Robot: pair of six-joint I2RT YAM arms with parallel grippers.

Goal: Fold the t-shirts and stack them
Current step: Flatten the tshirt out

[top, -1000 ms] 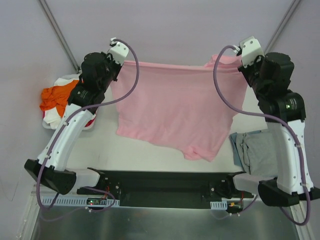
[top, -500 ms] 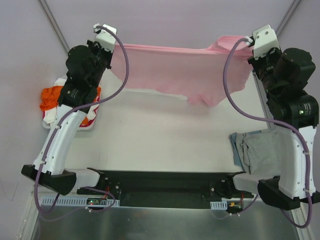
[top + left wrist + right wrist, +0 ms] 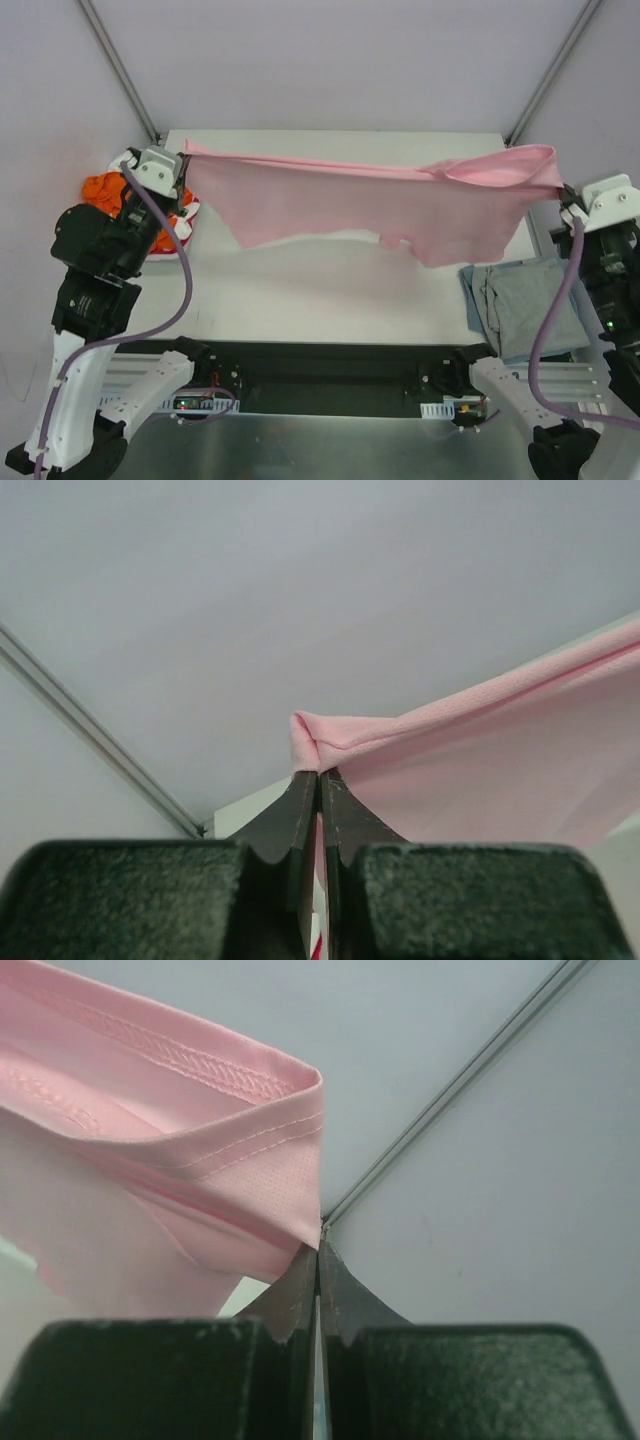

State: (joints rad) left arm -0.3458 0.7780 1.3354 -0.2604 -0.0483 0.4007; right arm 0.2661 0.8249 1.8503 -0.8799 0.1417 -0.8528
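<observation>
Roughly a quarter done, at a guess, with two shirts dealt with and one in hand. Holding the pink shirt (image 3: 370, 200) up above the table (image 3: 320, 290), stretched wide across its far half, top edge drawn into a nearly straight line and the rest hanging slack below; impossible to say from above whether the lowest flap touches the surface. Pinched at one end by the left gripper (image 3: 183, 165), shown in the left wrist view with fingers pressed together, no gap, and a small fold of pink cloth nipped at the very tips. Pinched at the other end by the right gripper (image 3: 562, 190), likewise closed tight in its wrist view, there on a stitched hem. Not yet laid flat, so no fold made in it. At the near right corner, a grey shirt (image 3: 525, 305) lying as a rough rectangle on a blue one: apparently folded already, and probably the start of the stack. At the far left edge, a crumpled heap of orange shirt (image 3: 100, 190) and white shirt (image 3: 170, 243), apparently untouched. Left to do, by this reckoning: spread the pink shirt on the open middle of the table, fold it, set it on the grey shirt, then repeat for the orange shirt and the white shirt.
</observation>
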